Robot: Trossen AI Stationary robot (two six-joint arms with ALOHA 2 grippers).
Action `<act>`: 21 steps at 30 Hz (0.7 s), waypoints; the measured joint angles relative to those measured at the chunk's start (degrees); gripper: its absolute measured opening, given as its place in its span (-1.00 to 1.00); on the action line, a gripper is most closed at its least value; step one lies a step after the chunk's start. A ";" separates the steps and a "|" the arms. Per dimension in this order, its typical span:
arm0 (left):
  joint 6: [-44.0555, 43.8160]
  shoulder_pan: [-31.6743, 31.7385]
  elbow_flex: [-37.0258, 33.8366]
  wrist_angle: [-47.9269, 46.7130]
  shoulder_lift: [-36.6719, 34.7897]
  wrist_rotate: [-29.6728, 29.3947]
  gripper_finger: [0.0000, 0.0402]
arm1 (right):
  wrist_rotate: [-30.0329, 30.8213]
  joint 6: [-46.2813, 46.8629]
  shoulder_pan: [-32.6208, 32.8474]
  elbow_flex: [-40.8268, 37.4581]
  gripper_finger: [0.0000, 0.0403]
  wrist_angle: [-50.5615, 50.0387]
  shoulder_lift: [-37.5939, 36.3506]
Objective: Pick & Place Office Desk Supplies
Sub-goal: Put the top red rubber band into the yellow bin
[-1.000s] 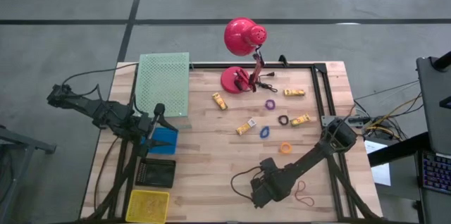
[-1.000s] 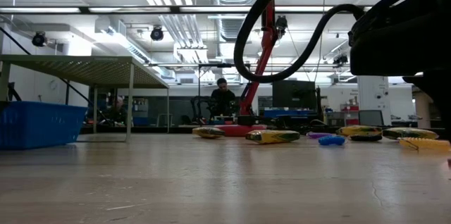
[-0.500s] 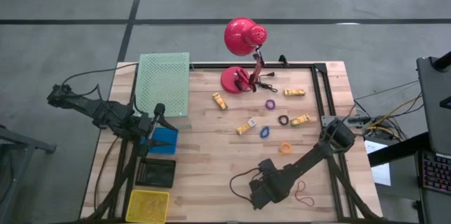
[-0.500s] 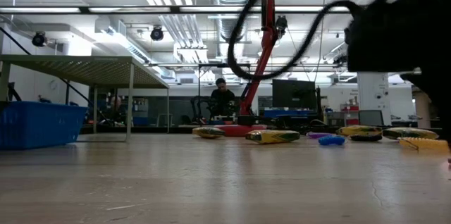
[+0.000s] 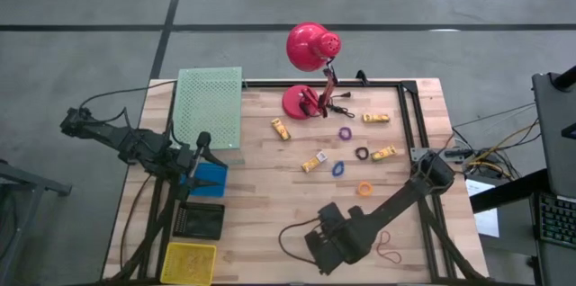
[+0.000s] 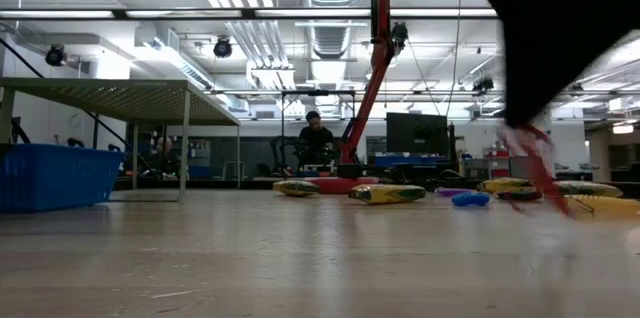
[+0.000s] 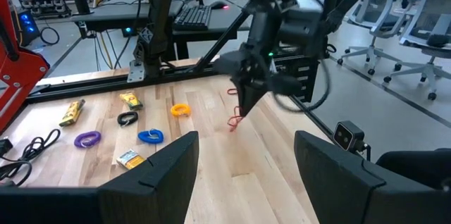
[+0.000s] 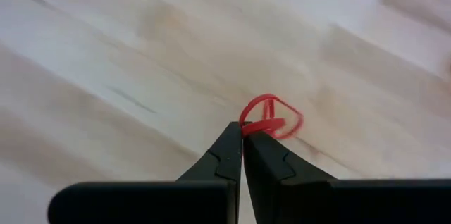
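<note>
My right gripper (image 7: 243, 106) is above the near right part of the table (image 5: 270, 201), shut on a thin red rubber band (image 8: 271, 118) that dangles from its tips (image 7: 235, 119). In the high view its dark head (image 5: 326, 239) hides the band. Another rubber band (image 5: 389, 252) lies flat on the wood to its right. Yellow pieces (image 5: 281, 129) (image 5: 384, 152) and purple (image 5: 345, 133), black (image 5: 362, 153), blue (image 5: 338, 168) and orange (image 5: 364, 188) rings lie on the far right part. My left gripper (image 7: 243, 175) waits open at the left edge, above the blue bin (image 5: 209, 178). My right gripper pinches the red rubber band at one point of its loop (image 8: 246, 127), right at the free ends of its two fingers (image 8: 229, 150). The fingers come steeply from above. The band hangs slack below the tips, and it looks lifted off the wood.
A red desk lamp (image 5: 310, 52) stands at the far edge. A green mesh tray (image 5: 209, 106), a black holder (image 5: 200, 221) and a yellow bin (image 5: 189, 262) line the left side. A black frame rail (image 5: 409, 120) runs along the right.
My right gripper has risen from the table, tipped to a less steep angle and shifted a little toward the left edge. It has stayed shut. The red rubber band has come up with it and now hangs below the fingertips.
</note>
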 joint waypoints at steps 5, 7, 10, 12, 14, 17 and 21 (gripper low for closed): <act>0.00 0.00 0.00 -0.02 0.00 0.01 0.19 | 9.04 -7.60 0.00 5.21 -0.96 4.19 -0.17; 0.00 0.00 0.00 -0.02 0.00 0.01 0.20 | 12.86 -12.36 -0.01 6.92 -0.96 7.60 -0.17; 0.02 0.01 0.00 0.00 0.00 0.01 0.20 | 17.54 -20.92 -0.02 8.93 -0.96 15.09 -0.17; 0.02 0.00 0.00 -0.02 0.00 0.01 0.20 | 19.79 -27.77 -0.02 9.71 -0.96 21.69 -0.17; 0.02 0.00 0.00 -0.02 0.00 0.00 0.19 | 21.71 -35.56 -0.09 9.65 -0.96 29.77 -0.17; 0.04 0.01 0.00 -0.02 0.00 0.01 0.20 | 23.31 -49.00 -0.09 8.57 -0.96 43.76 0.16; 0.04 0.01 0.00 -0.02 0.00 0.01 0.20 | 23.44 -61.54 -0.24 6.95 -0.96 57.36 1.29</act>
